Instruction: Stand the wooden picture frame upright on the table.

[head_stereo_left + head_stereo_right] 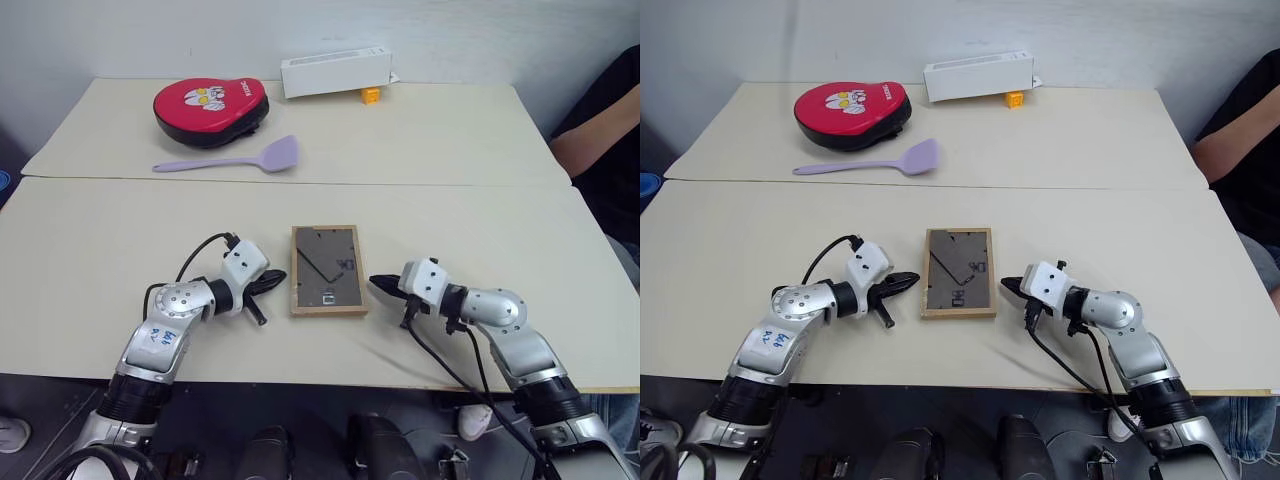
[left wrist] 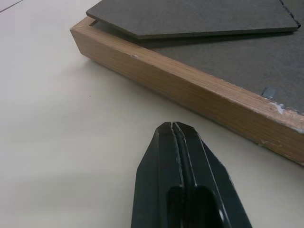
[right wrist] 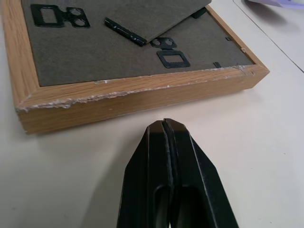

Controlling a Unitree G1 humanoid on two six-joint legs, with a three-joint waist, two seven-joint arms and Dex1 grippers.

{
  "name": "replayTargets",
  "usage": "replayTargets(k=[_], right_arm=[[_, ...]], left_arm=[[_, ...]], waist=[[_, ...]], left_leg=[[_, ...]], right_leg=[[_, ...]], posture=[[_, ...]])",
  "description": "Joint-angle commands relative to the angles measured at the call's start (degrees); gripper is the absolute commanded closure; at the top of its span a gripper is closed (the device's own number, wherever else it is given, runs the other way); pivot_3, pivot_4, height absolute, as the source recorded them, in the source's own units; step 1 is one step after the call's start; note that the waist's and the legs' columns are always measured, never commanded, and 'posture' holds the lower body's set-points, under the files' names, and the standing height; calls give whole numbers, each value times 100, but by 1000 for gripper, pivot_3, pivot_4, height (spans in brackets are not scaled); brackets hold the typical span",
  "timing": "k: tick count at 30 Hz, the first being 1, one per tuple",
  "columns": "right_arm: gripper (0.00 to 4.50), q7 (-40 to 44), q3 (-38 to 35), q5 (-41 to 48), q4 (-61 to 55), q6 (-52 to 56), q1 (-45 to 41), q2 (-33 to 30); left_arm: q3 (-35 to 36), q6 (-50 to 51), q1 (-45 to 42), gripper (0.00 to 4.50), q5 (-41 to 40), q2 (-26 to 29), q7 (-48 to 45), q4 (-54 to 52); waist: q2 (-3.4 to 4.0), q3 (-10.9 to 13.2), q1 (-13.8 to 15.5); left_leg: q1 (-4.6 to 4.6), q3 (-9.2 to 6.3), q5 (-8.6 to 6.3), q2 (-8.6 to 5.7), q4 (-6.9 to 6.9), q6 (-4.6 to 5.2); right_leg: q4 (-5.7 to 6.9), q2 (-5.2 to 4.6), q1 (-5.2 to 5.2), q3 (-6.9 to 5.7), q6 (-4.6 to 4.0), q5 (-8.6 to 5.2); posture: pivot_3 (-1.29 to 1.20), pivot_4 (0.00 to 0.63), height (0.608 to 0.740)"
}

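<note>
1. Your left gripper (image 1: pixel 272 283), nearest you on the left: both black fingers are pressed together with nothing between them. It lies low over the table (image 1: pixel 90 250), tips aimed at the left long edge of the frame, just beside it and not touching, as the left wrist view confirms.

2. Your right gripper (image 1: pixel 380 283), nearest you on the right: clenched as well, fingers meeting along one seam, empty. Its tips point at the right long edge of the frame, close by, with a strip of bare tabletop between.

3. Wooden picture frame (image 1: pixel 327 270), between your two grippers on the near table section: it lies flat, back side up. You see the light-wood border, the dark grey-brown backing, the triangular stand folded against it, and small black hanging fittings. The wood rim shows pale scuffs along its edges in both wrist views.

4. Table seam, running across just beyond the frame.

5. Lilac spatula (image 1: pixel 240 160), on the far section, left of centre, lying flat.

6. Red pad with a black rim (image 1: pixel 210 108), beyond the spatula.

7. Long white box (image 1: pixel 336 73), at the far edge, with a small yellow object (image 1: pixel 371 95) just beside it.

8. Person's arm in a dark sleeve (image 1: pixel 600 140), at your far right, beside the table.
</note>
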Motion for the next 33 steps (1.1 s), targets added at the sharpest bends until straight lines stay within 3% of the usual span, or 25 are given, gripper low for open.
replayTargets(k=[1, 8, 12, 15, 19, 21, 23, 28, 33], right_arm=[[4500, -17, 50, 176, -504, 284, 68, 158], [4500, -157, 26, 54, -701, 489, 234, 142], [4500, -93, -145, 90, -718, 485, 257, -72], [4500, 101, -224, 205, -701, 356, 250, -282], [4500, 378, -188, 234, -619, 181, 203, -444], [4500, 468, -124, 201, -567, 115, 140, -454], [4500, 511, -52, 152, -524, 60, 83, -417], [4500, 470, 65, 37, -472, 17, -3, -330], [4500, 415, 134, -35, -484, 17, -24, -250]], left_arm=[[-37, 41, 106, 4481, -49, -18, -89, -219], [58, 135, 281, 4481, -109, 60, -192, -414], [532, 472, 410, 4481, -448, 388, -435, -488], [1175, 1728, 428, 3966, -1312, 785, -806, -482], [1591, 4300, 131, 2759, -2888, 1494, -1624, -393], [1769, 5508, -235, 2155, -3418, 1536, -1686, -85], [1806, 6473, -729, 1498, -3375, 1301, -1251, 401], [1888, 6739, -1511, 38, -3741, 636, -396, 1449], [1730, 6739, -1783, 38, -3952, 288, 113, 1708]], waist=[[0, 0, 2], [0, 0, 3], [0, 0, -6], [0, 0, -22], [-1, 1, -21], [-1, 1, 2], [-1, 1, 76], [-3, 0, 129], [-3, 0, 120]], left_leg=[[0, -1, 0, 0, 0, 0], [-1, -2, -1, 0, 3, 0], [-1, -2, -1, 0, 5, 0], [-1, -3, -2, 1, 3, -1], [-2, -6, -2, 4, 4, -1], [-3, -8, -4, 2, 8, 3], [-9, -18, -7, -2, 22, 9], [-11, -20, -9, -8, 33, 10], [-11, -18, -8, -9, 37, 6]], right_leg=[[1, 0, 0, -1, 0, 0], [7, 0, 0, -1, 0, 0], [8, -1, 0, -1, 0, 0], [7, 0, -2, 0, -1, 0], [13, 2, -1, -1, -2, -1], [12, 0, 1, -1, -2, -1], [13, -2, 5, -3, -1, -1], [20, 0, 5, -3, 2, 0], [22, -1, 4, -2, 2, 0]], posture=[[0, 150, 740], [0, 150, 740], [0, 150, 740], [0, 150, 740], [0, 150, 740], [0, 150, 740], [0, 150, 740], [0, 150, 740], [0, 150, 740]])
